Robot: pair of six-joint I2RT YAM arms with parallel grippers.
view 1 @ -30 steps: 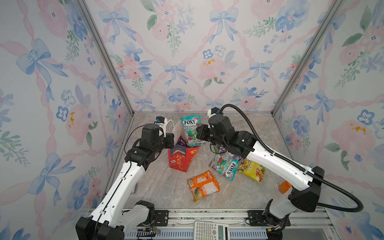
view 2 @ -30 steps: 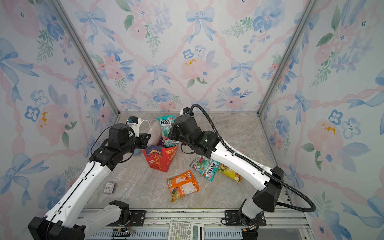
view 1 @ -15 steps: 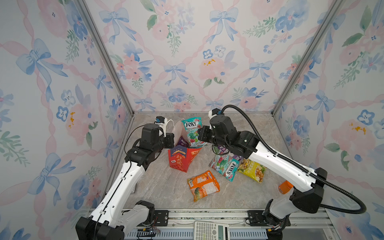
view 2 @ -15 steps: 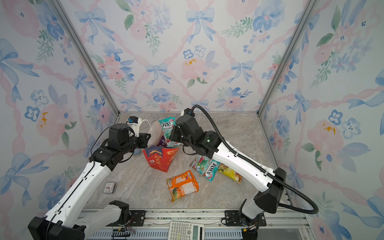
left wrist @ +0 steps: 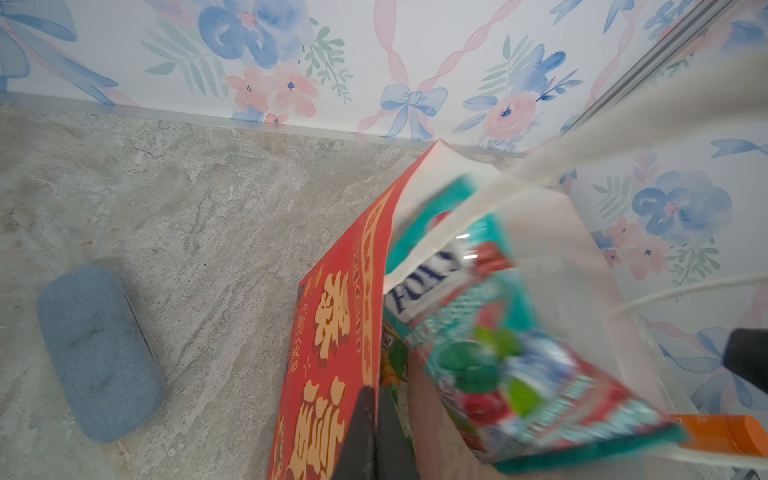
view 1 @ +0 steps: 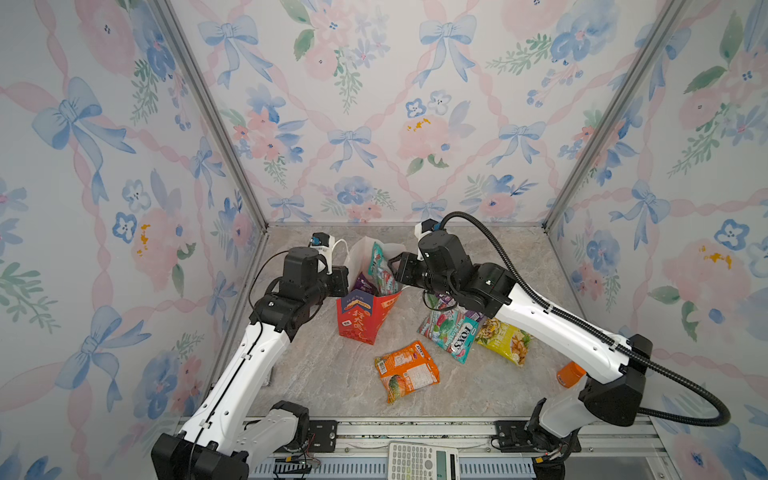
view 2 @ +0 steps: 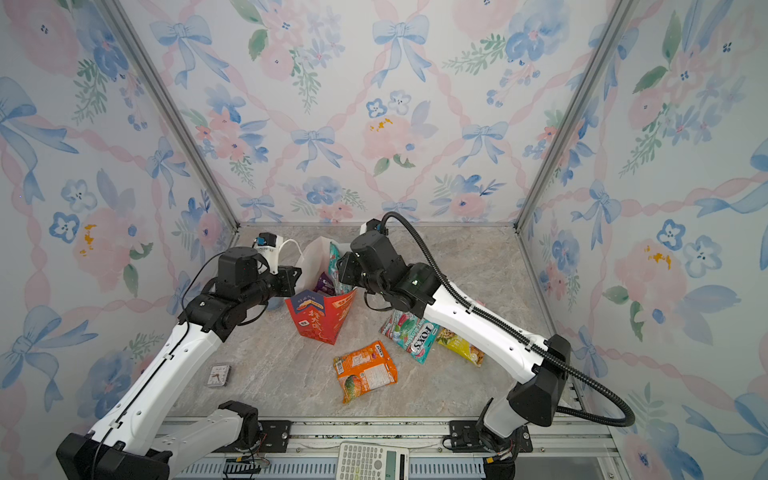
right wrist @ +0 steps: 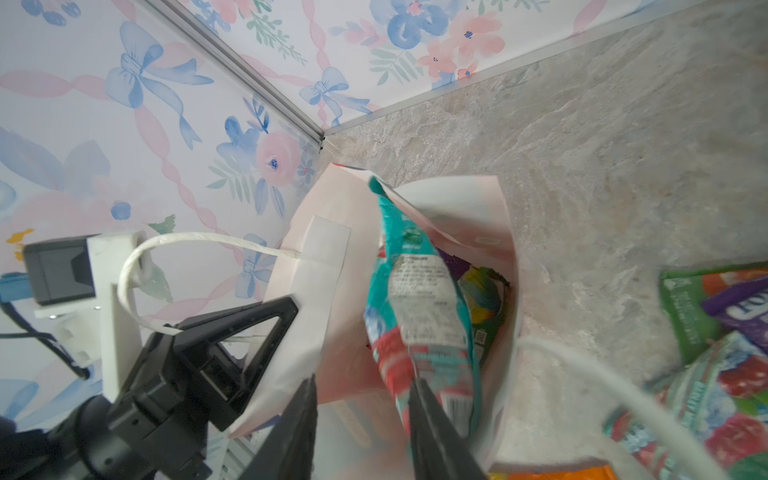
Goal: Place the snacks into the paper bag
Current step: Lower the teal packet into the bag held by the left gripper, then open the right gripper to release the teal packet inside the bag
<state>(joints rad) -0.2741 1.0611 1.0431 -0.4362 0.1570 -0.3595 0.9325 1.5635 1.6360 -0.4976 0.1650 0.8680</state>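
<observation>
Your right gripper (right wrist: 361,382) just opened — glossy teal snack packet (right wrist: 415,299) now stands inside the red paper bag (view 1: 361,320); left gripper (left wrist: 372,403) pinches the rim.

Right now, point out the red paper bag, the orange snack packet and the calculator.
red paper bag (view 1: 360,323): in a top view, on its red front panel.
orange snack packet (view 1: 406,370): in a top view, packet's middle.
calculator (view 1: 415,461): in a top view, on its keypad.

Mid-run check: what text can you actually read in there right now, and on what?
"FOX'S": teal packet on the table.
"FO": purple packet, cut off in the right wrist view.
Gold Chinese characters: red paper bag, too blurred to read.
Too small to read: print on the orange packet, yellow packet, calculator.
</observation>
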